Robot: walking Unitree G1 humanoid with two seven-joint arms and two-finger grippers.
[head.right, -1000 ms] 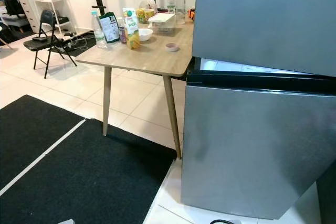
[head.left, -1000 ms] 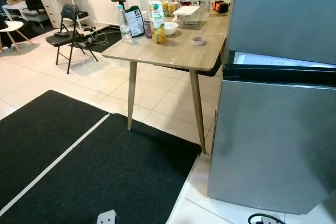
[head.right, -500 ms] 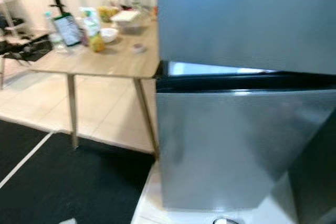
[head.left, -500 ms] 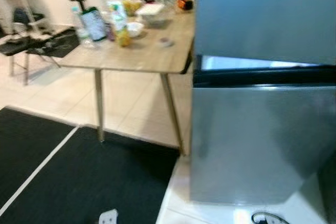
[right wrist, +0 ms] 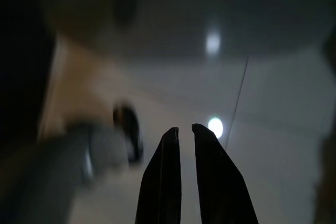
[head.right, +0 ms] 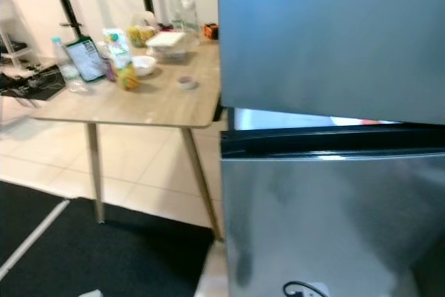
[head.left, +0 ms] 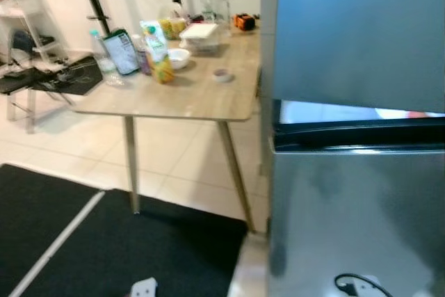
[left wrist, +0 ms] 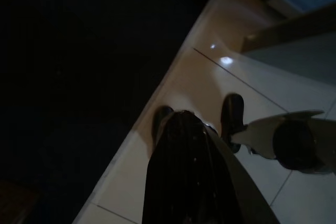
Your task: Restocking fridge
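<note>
Facing the grey fridge (head.left: 354, 193), both jaws idle near floor tiles (right wrist: 273, 129).

The fridge (head.left: 354, 172) runs off the right and bottom edges, its interior hidden but for a bright slit between the doors; the items on the table (head.left: 174, 92) are blurred, labels unreadable (the juice carton (head.left: 158, 52) included); the left wrist view is mostly black.

head pair facing fridge (head.left: 354, 53) and table (head.left: 188, 92), wrists floorward
</note>
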